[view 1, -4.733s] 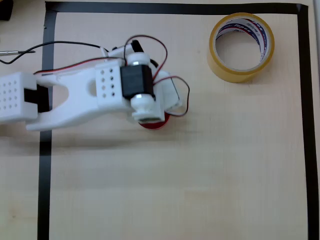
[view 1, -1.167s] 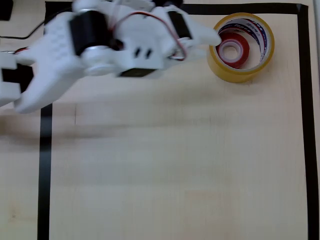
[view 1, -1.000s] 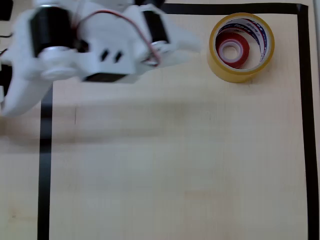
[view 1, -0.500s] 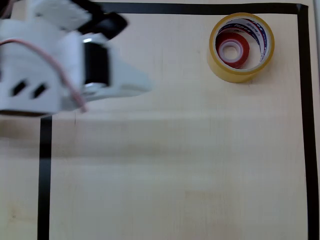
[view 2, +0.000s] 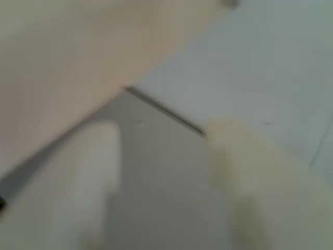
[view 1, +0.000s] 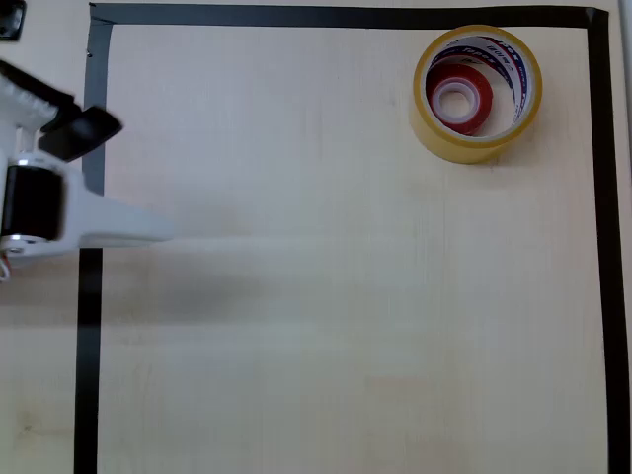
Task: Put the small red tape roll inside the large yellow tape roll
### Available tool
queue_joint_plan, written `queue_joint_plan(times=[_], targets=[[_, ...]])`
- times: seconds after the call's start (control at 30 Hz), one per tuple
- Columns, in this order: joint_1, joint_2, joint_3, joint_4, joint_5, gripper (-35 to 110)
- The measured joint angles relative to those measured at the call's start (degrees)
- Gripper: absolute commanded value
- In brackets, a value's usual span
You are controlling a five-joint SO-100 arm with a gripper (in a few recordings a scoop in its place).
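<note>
Red roll (view 1: 459,96) far from fingers (view 1: 138,225)

A pale wooden table (view 1: 346,326) bears a rectangular black tape border (view 1: 89,346) under even light.

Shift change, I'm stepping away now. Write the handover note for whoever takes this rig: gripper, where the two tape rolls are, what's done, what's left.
Gripper: at the left edge of the overhead view, far from the rolls. The wrist view shows a gap between the blurred fingers and nothing in it, so it reads as open and empty.
Small red tape roll: lying flat inside the large yellow tape roll, near the top right corner of the black tape border.
Done: the red roll is nested in the yellow one.
Left: nothing apparent for placement; perhaps only parking the arm.
</note>
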Motion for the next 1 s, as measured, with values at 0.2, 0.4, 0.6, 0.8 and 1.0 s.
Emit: queue_joint_plan(times=[0.2,0.4,0.6,0.8,1.0], targets=[[-0.1,14.7,16.7,-5.6,0.0,7],[-0.4,29.5,31.8,-7.7,0.0,5],[-0.1,44.2,44.3,-7.4,0.0,0],[2.4,45.1,48.4,-7.4,0.0,0],[2.2,45.1,52.8,-9.0,0.0,0]])
